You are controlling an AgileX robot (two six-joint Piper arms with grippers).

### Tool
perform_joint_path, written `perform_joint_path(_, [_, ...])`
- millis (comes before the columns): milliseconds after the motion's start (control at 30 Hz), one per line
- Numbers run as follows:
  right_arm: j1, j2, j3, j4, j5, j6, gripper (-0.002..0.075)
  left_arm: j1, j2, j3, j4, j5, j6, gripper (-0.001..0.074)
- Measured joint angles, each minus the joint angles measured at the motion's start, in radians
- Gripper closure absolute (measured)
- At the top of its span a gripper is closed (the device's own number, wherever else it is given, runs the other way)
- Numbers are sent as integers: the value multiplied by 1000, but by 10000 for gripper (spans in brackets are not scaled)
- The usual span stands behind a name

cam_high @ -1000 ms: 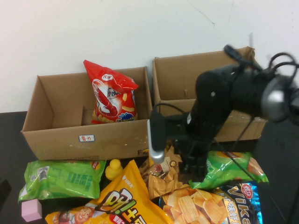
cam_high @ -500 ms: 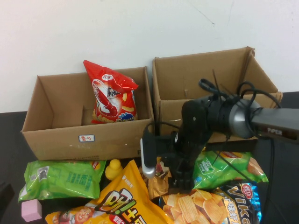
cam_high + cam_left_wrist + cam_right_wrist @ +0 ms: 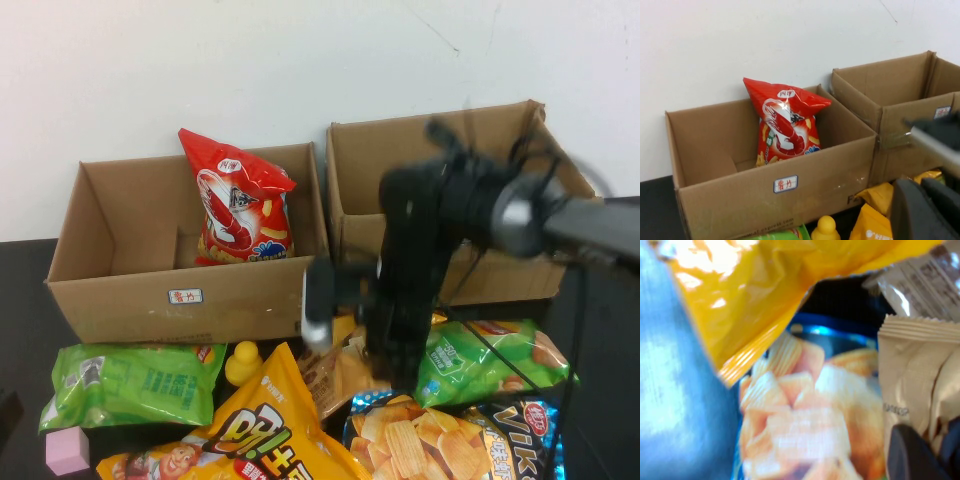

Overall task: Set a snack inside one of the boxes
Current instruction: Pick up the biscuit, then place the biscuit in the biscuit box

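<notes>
The red shrimp snack bag (image 3: 238,205) stands upright inside the lower, wider box (image 3: 120,300), leaning on its back wall. The left wrist view shows the bag (image 3: 785,122) and the box with its white label (image 3: 730,200) too. My right gripper (image 3: 372,352) hangs over the snack pile in front of the boxes. In the right wrist view it (image 3: 932,440) is shut on a tan crimped packet (image 3: 917,375). My left gripper (image 3: 925,192) is shut and empty, low at the near left, facing the boxes.
The taller taped box (image 3: 480,265) stands at the right. In front lie green bags (image 3: 130,380) (image 3: 480,360), a yellow cartoon-face bag (image 3: 255,435), a blue crisp bag (image 3: 450,440), a yellow duck (image 3: 241,362) and a pink block (image 3: 67,450).
My right arm dropped onto the snack pile, then rose again and shifted slightly back. The tan packet under it has come up with it. The red bag has not moved.
</notes>
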Motion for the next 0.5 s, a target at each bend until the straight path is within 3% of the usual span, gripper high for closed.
perform_joint_path(133, [0, -123, -50, -19, 43, 75, 683, 0, 0, 0, 2, -13, 0, 736])
perform_joint_path(300, [-14, -294, -63, -120, -45, 233, 685, 0, 0, 0, 4, -13, 0, 736])
perform_joint_path(500, [-177, -311, -64, -165, -280, 504, 685, 0, 0, 0, 6, 5, 0, 736])
